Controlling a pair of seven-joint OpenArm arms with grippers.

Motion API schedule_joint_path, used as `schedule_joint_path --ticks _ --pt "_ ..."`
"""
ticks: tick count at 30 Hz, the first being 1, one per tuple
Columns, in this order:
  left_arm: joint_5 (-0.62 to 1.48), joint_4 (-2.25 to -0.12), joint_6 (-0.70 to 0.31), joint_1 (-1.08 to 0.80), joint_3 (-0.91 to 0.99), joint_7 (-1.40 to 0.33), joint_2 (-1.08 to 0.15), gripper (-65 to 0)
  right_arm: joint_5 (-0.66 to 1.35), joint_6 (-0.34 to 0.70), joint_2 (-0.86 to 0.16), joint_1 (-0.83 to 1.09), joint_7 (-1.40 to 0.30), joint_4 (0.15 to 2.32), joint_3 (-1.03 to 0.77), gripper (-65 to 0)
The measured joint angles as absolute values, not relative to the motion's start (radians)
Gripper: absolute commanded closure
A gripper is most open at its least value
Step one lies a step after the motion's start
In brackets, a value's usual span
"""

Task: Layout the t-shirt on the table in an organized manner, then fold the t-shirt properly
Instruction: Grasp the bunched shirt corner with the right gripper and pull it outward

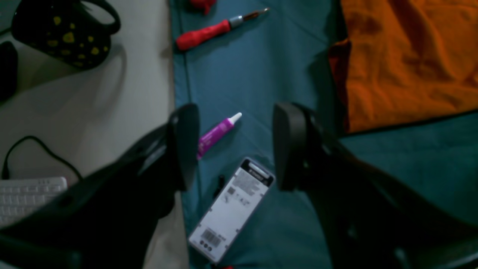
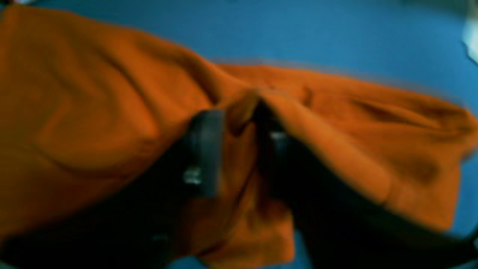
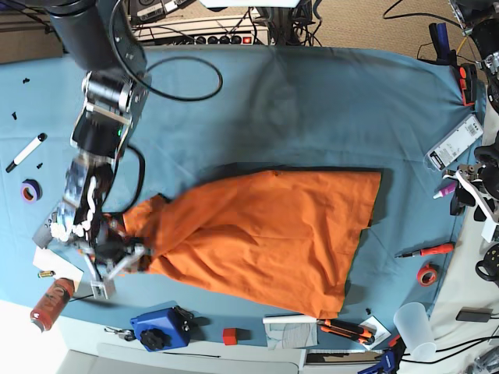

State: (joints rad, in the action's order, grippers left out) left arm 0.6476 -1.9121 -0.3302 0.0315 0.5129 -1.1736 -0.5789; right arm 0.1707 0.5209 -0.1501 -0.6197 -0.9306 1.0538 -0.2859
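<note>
Left wrist: left gripper (image 1: pixel 234 147) fingers spread, holding nothing, above a purple tube (image 1: pixel 218 133) and white card (image 1: pixel 232 209); t-shirt (image 1: pixel 407 59) edge well right.
Right wrist: blurry; right gripper (image 2: pixel 239 149) fingers around a shirt fold, grip unclear.
Base: shirt spread mid-table (image 3: pixel 312 101), bare cloth beyond.

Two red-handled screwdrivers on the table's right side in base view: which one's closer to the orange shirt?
The lower one, orange-and-black handled, lying at the front edge just below the t-shirt hem corner. The other lies apart to the right, beside the red tape roll.
</note>
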Motion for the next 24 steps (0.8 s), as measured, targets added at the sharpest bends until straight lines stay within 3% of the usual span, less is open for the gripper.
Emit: schedule_joint_path --ticks 5,8,10,18,24 --pt "0.648 -1.912 -0.33 0.031 0.513 -1.169 -0.577 -29.4 0.17 0.517 -0.154 -0.701 -0.94 1.034 -0.21 -28.1" --pt "0.648 -1.912 -0.33 0.03 0.513 -1.167 -0.556 -29.4 0.301 0.517 -0.152 -0.733 -1.13 1.06 -0.176 -28.1" --pt "0.648 -1.912 -0.33 0.028 0.512 -1.166 -0.546 -29.4 0.37 0.521 -0.15 -0.719 -1.167 1.117 -0.177 -28.1" --pt "0.648 -1.912 -0.33 0.028 0.511 -1.166 -0.521 -29.4 0.387 0.521 -0.157 -0.54 -1.276 1.535 -0.357 -28.0" --pt "0.645 -1.912 -0.33 0.028 0.512 -1.166 -0.521 -29.4 0.376 0.57 -0.167 -0.3 -1.24 1.638 -0.495 -28.0"
